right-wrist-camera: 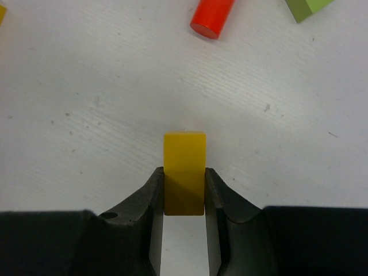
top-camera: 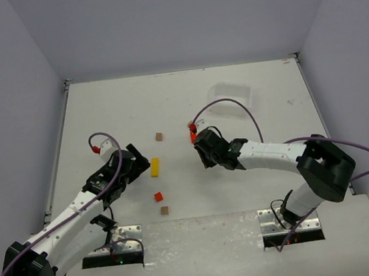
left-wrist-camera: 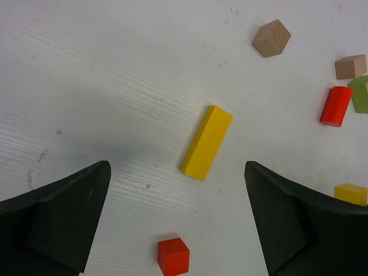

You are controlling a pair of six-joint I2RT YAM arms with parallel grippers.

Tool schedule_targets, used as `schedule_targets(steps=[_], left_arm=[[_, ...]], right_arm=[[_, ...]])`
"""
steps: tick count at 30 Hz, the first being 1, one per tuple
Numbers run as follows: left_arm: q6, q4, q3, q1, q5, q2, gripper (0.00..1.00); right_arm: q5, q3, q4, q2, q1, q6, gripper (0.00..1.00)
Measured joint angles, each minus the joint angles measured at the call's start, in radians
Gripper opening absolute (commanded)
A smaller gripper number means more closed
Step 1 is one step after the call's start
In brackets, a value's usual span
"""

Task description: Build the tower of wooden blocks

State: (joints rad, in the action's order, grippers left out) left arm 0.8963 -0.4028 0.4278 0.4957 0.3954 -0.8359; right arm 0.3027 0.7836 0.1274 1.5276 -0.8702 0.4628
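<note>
No stacked tower shows; the blocks lie apart on the white table. My right gripper (right-wrist-camera: 184,179) is shut on a small yellow block (right-wrist-camera: 184,167), held low over the table; the gripper shows in the top view (top-camera: 204,154). A red cylinder (right-wrist-camera: 213,16) and a green block (right-wrist-camera: 307,7) lie just beyond it. My left gripper (left-wrist-camera: 178,218) is open and empty, with a long yellow block (left-wrist-camera: 207,142) ahead of it and a red cube (left-wrist-camera: 173,256) between its fingers' line. In the top view the left gripper (top-camera: 140,163) is beside the long yellow block (top-camera: 154,167).
Plain brown cubes lie at the far middle (top-camera: 159,136) and the near middle (top-camera: 164,210); a red cube (top-camera: 158,196) lies between. A clear plastic tray (top-camera: 231,97) sits at the back right. White walls close the table on three sides.
</note>
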Motion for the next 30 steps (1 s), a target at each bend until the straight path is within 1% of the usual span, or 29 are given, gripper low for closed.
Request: schedule_targets(steps=[3, 7, 12, 16, 30], left_arm=[[0.002, 0.000, 0.000, 0.000, -0.004, -0.001, 1.00], [0.003, 0.001, 0.000, 0.000, -0.014, 0.000, 1.00], [0.004, 0.001, 0.000, 0.000, -0.023, 0.004, 1.00], [0.004, 0.000, -0.004, 0.000, -0.026, 0.018, 1.00], [0.021, -0.012, -0.014, 0.000, -0.024, 0.053, 1.00]], right_arm=[[0.032, -0.025, 0.014, -0.009, -0.005, 0.042, 0.13], [0.038, -0.043, 0.023, -0.006, -0.025, 0.087, 0.13], [0.051, -0.036, 0.008, 0.026, -0.078, 0.129, 0.15], [0.090, -0.010, -0.008, 0.070, -0.119, 0.193, 0.16], [0.270, 0.123, -0.044, 0.224, -0.178, 0.428, 0.17]])
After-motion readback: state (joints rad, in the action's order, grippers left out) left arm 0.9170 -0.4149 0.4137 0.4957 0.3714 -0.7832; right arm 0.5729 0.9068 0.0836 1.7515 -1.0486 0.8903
